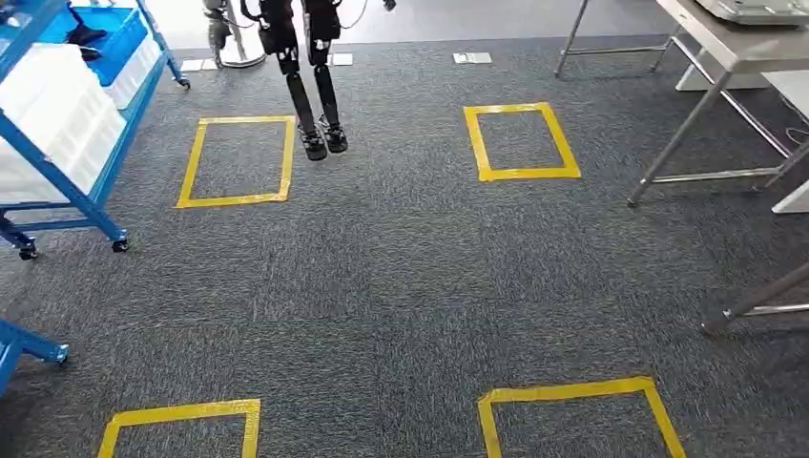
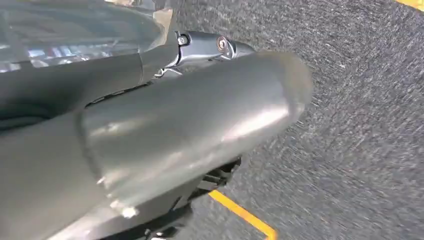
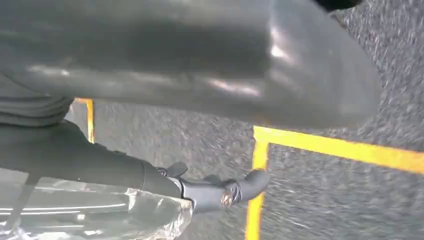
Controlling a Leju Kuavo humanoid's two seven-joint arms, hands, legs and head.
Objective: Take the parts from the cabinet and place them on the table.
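Crossing grey carpet between blue wheeled cabinet and steel-legged desk.
Both my hands are empty; delivery remains, I judge.

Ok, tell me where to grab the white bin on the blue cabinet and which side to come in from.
Probably the top rim of the white bin, held at both ends. Come from the carpet side: its long wall faces that way, between the posts of the blue cabinet, and the far side is out of view. How deep the rim is cannot be told.
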